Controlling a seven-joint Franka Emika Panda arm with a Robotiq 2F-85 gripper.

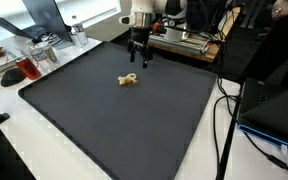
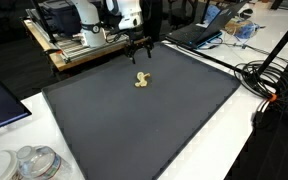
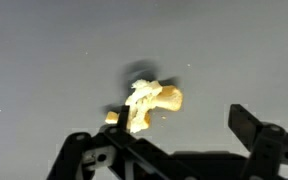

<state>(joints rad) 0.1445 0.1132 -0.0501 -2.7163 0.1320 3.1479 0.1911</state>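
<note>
Gripper hovers with jaws spread, holding nothing, over the dark mat near the mat's edge; a small yellow piece of bread lies on the mat just beside it, untouched.

Dark grey mat covers most of a white table. Matte, flat, evenly lit, soft shadows only. Behind it is a wooden bench with metal hardware on top. 1 open laptop sits past the mat's far corner in an exterior view. Black cables trail over the white edge beside the mat in both exterior views. Clear plastic containers stand on the white surface near a corner. Bright strip at the back is blown out; can't tell if it's a window.
</note>
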